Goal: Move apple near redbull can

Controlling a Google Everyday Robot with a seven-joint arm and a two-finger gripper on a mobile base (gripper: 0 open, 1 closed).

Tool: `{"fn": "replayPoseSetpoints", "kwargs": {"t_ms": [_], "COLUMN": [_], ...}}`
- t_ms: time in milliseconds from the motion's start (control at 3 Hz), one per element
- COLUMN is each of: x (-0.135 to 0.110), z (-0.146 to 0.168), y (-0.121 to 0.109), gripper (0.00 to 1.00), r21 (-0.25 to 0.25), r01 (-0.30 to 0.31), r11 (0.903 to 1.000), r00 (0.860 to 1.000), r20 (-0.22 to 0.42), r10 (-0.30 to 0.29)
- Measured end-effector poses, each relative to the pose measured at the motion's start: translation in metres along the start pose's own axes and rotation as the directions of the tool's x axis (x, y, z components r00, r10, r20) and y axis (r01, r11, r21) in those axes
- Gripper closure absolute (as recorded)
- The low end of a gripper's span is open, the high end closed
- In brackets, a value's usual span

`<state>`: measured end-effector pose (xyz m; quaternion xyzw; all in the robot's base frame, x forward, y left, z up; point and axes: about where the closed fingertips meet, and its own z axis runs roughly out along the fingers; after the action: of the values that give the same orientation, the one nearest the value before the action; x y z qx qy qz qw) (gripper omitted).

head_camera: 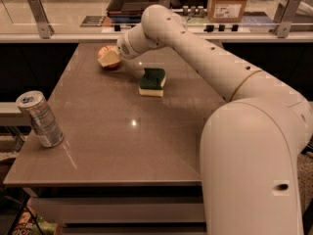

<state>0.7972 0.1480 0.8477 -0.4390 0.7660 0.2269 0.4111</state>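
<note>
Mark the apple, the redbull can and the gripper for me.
apple [103, 49]: camera view, its red upper edge.
redbull can [40, 120]: camera view, middle of its side wall.
gripper [109, 58]: camera view, its tip, at the apple.

Gripper [110, 58]: at apple [103, 51], pale matt plastic look.
Apple: smooth skin.
Arm [205, 58]: smooth white plastic shell, satin.
Table [122, 141]: smooth grey-brown top, semi-gloss, light glint.
Sponge [152, 81], near gripper: rough green pad, matt yellow foam.
Can [39, 119], well apart from gripper: shiny metal.
</note>
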Motion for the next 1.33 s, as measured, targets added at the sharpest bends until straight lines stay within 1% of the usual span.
{"fn": "replayPoseSetpoints", "kwargs": {"t_ms": [333,667,1000,1333], "x": [-0.011,-0.019,-0.027,-0.03], "z": [-0.023,-0.056,-0.088,-0.114], "y": [-0.004,-0.004,0.002,0.017], "gripper": [1.0,1.0,1.0,1.0], "r21": [-0.065,-0.092,-0.081,-0.059], "r01": [0.006,0.015,0.027,0.035], "r11": [0.9978,0.9957,0.9963,0.9977], "r00": [1.0,1.0,1.0,0.999], "r20": [0.015,0.012,0.008,-0.002], "r10": [-0.005,-0.014,-0.026,-0.035]}}
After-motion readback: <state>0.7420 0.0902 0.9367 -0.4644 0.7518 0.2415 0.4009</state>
